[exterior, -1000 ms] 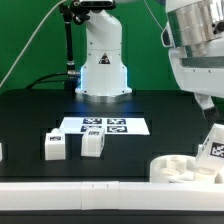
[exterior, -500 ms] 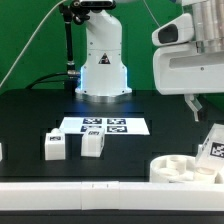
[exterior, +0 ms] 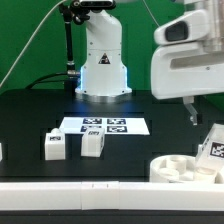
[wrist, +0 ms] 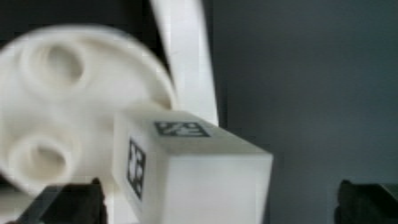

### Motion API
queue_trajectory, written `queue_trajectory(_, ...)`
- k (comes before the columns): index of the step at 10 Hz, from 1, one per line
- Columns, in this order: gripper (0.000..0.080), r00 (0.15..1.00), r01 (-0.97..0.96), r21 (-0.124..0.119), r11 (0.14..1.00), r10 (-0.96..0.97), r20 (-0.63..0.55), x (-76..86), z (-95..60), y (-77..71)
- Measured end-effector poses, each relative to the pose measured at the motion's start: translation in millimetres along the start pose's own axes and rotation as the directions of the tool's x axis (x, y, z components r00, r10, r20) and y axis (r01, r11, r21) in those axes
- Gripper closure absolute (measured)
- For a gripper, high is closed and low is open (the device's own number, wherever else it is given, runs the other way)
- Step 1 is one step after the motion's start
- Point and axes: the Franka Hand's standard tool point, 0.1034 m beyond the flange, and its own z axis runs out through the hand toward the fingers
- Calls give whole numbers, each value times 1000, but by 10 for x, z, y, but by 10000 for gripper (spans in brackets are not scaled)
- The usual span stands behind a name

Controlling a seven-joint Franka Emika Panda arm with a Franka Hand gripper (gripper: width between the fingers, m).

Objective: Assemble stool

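Note:
The white round seat point(exterior: 178, 169) lies at the exterior view's lower right, and in the wrist view the seat point(wrist: 63, 110) shows two holes in its face. A white tagged leg point(exterior: 213, 145) stands tilted at the seat's right rim. In the wrist view this leg point(wrist: 199, 170) sits below and between my fingers. My gripper point(exterior: 194, 112) hangs above the leg, open and holding nothing, and in the wrist view the gripper point(wrist: 222, 205) shows only as dark fingertips point(wrist: 71, 205) at both sides. Two more legs point(exterior: 55, 146) point(exterior: 92, 143) stand on the table at the left.
The marker board point(exterior: 105, 126) lies in the middle of the black table, in front of the robot base point(exterior: 102, 60). A long white wall strip point(exterior: 80, 190) runs along the table's front edge, and the same strip point(wrist: 178, 50) passes beside the seat in the wrist view.
My gripper has turned almost in place above the leg at the seat. It stayed open. The parts on the table have not moved.

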Motion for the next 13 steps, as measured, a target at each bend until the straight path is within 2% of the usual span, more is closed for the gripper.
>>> queue_trajectory(1, 151, 986, 166, -25, 986, -166, 19, -14, -11, -22)
queue_trajectory(2, 151, 960, 279, -28, 960, -278, 28, -13, -14, -17)
queue_trajectory(4, 151, 924, 381, -27, 924, -380, 32, -13, -9, 5)
queue_trajectory(6, 151, 844, 536, -29, 844, -535, 36, -6, 7, 30)
queue_trajectory(7, 151, 735, 678, -52, 733, -677, 42, 15, 61, 60)
queue_trajectory(8, 151, 633, 774, -53, 630, -772, 63, 11, 109, 86)
queue_trajectory(10, 151, 505, 863, -64, 501, -858, 92, 36, 124, 105)
queue_trajectory(12, 151, 344, 939, -56, 340, -931, 123, 28, 159, 149)
queue_trajectory(13, 151, 321, 947, -50, 317, -939, 127, 25, 169, 203)
